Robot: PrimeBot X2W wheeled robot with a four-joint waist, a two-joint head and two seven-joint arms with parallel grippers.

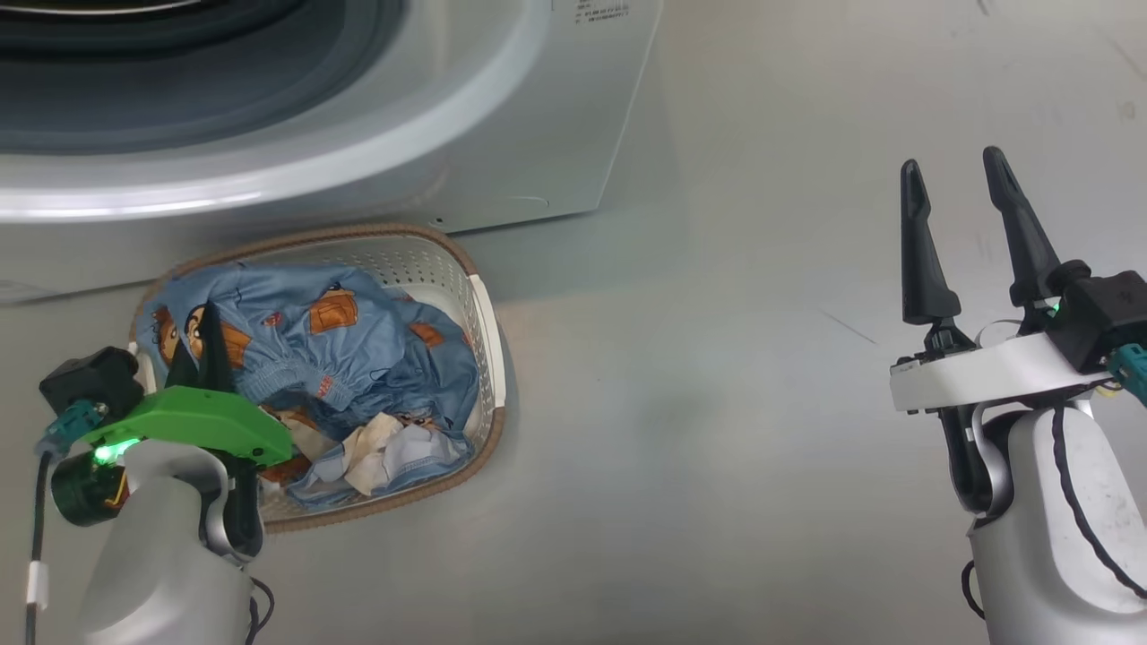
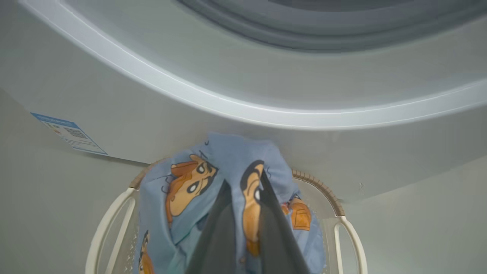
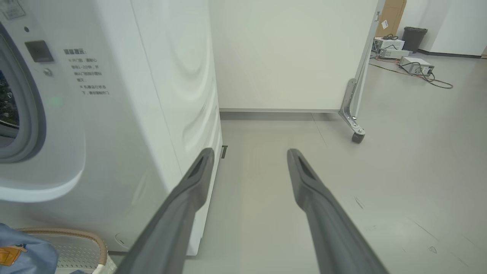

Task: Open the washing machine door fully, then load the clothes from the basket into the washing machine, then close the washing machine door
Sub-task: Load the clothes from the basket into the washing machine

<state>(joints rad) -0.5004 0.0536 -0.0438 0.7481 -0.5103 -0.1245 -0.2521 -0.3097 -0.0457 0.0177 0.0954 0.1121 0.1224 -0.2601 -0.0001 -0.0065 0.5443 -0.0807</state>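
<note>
Okay, we see the left gripper (image 1: 204, 342) down in the basket (image 1: 423, 265), its two dark fingers closed on a fold of the clothes (image 1: 358, 349). In the left wrist view that gripper (image 2: 243, 178) pinches light blue cartoon-print fabric (image 2: 228, 152), which stands bunched up between and around the fingers, in front of the white front of the washing machine (image 2: 190, 76). The basket sits on the floor (image 1: 717, 403) just beside the washing machine (image 1: 502, 134), below its round opening, and its white side handle (image 2: 110, 220) and brown rim (image 2: 319, 186) frame the fabric. The rest of the clothes fill the basket, with a small cream and pale-blue piece (image 1: 376, 452) at the near end. A blue label sticker (image 2: 68, 133) sits at the machine's lower corner. The right gripper (image 1: 952, 166) is open, fingers well apart, holding nothing, over bare floor well to the right of the basket. From the right wrist view the right gripper (image 3: 250, 152) points past the machine's side panel (image 3: 133, 114) toward a white wheeled partition (image 3: 289, 57), with the basket rim (image 3: 95, 238) and blue fabric (image 3: 23, 251) at lower left.
</note>
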